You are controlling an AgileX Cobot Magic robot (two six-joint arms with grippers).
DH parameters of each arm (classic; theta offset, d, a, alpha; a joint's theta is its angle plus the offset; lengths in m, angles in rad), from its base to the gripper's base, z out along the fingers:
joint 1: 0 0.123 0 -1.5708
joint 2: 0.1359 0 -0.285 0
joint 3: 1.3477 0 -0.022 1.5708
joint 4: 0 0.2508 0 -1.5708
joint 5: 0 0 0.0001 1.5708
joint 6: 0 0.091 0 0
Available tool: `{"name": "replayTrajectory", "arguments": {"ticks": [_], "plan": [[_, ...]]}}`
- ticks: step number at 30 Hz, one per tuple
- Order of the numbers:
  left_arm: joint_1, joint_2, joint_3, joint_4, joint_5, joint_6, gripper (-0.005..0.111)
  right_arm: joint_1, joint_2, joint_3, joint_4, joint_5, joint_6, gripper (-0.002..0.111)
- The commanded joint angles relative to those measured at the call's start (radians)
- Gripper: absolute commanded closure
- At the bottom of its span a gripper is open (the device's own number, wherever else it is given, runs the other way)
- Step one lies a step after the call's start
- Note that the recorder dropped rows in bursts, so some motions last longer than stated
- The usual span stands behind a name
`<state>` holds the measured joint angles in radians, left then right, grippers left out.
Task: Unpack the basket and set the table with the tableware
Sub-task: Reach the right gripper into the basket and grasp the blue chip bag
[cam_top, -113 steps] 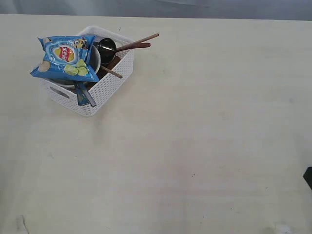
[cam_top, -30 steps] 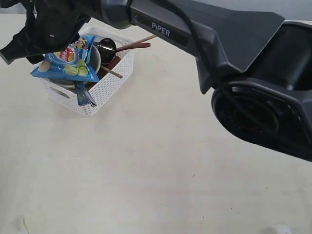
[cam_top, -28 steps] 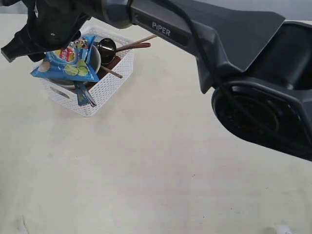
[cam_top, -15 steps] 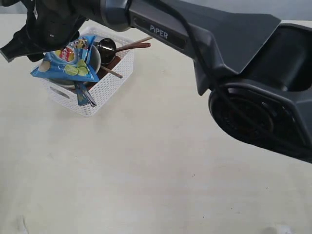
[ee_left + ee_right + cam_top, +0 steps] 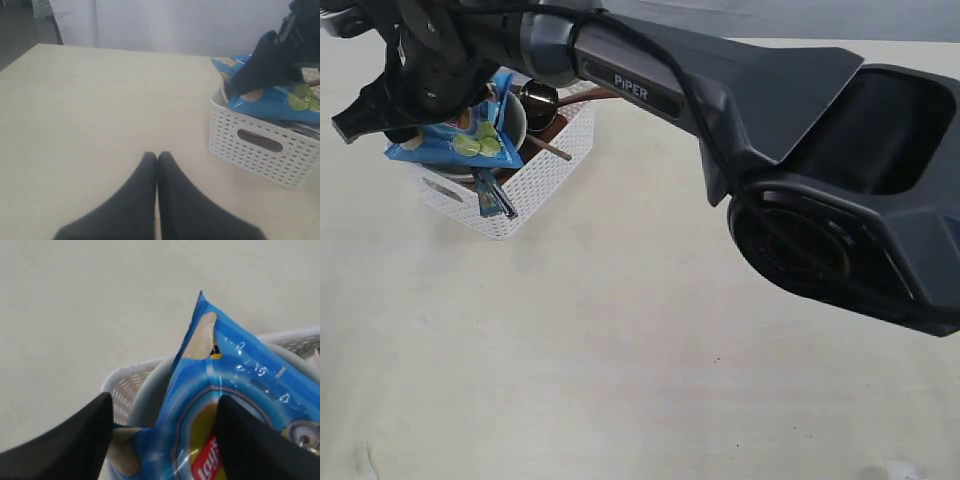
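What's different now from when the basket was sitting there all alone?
The right arm reached in across the table and lowered its open gripper astride the chip bag, not gripping it yet. The basket and its contents stayed put.

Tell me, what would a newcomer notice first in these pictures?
The big dark right arm stretches across the exterior view to the white basket at the upper left. There its open fingers stand on either side of a bright blue chip bag lying on top. The left fingers are shut, apart from the basket.
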<state>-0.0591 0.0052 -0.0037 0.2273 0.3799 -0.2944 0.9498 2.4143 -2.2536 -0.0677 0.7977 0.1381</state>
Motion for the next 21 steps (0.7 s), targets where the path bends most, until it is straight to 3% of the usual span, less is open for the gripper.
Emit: {"name": "replayTrajectory", "arguments": {"ticks": [1,5,10,21], "plan": [[-0.004,-0.005,0.004,0.003,-0.006,0.000,0.107,-0.003,0.005,-0.002,-0.045,0.041,0.049,0.064],[-0.004,-0.005,0.004,0.003,-0.006,0.000,0.107,-0.003,0.005,-0.002,-0.045,0.048,0.049,0.088],[-0.004,-0.005,0.004,0.003,-0.006,0.000,0.107,-0.003,0.005,-0.002,-0.045,0.048,0.049,0.108],[-0.004,-0.005,0.004,0.003,-0.006,0.000,0.107,-0.003,-0.061,-0.002,-0.045,0.047,0.058,0.109]]}}
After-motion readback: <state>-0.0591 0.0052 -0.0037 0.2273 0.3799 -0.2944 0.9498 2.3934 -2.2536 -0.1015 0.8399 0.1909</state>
